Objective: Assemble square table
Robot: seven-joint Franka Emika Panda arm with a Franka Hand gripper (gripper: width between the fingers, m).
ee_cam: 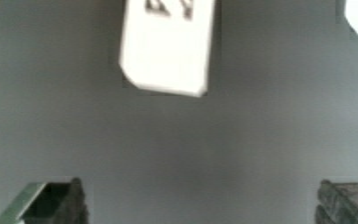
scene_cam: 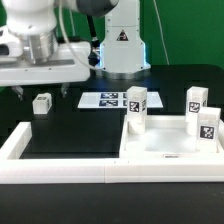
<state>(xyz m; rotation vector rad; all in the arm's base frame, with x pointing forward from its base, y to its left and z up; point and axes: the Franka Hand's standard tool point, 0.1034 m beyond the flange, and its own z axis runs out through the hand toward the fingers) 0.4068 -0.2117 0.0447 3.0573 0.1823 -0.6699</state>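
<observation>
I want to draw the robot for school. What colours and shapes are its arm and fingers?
The rounded white plastic robot arm has smooth, chunky shells with dark bands at the joints. Its wide, flat white gripper ends in two short black fingers. In the wrist view the fingers look dark and blocky. The white base behind carries a black triangle warning sticker.
</observation>
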